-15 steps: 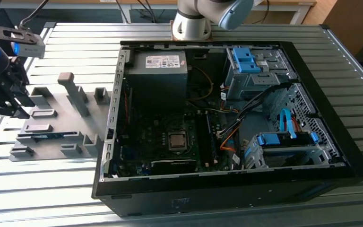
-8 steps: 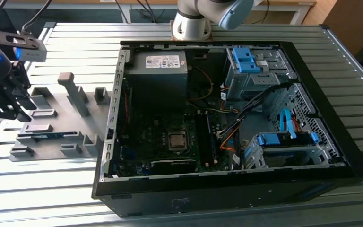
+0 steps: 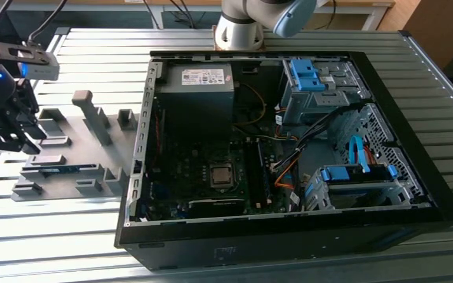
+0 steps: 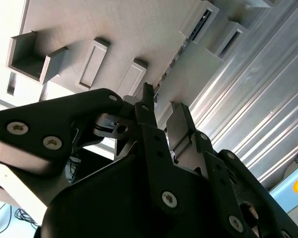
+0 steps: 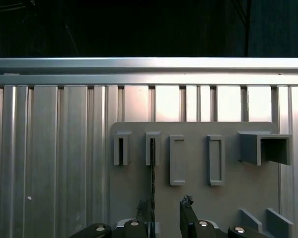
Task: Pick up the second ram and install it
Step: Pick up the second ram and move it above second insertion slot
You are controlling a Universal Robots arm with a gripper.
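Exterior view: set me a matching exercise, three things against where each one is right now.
Things
1. black tool
2. thin blue-green memory board
3. open black metal computer case

Places
A. standing in a slot of the grey plastic fixture with upright blocks
B. on the ribbed metal table, at the exterior view's right of the fixture
C. over the fixture's end at the exterior view's left, jaws apart

Pairs: 1-C, 2-A, 3-B

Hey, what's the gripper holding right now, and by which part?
Nothing. The gripper is open over the grey fixture; the second ram stands on edge in its slot, unclamped.
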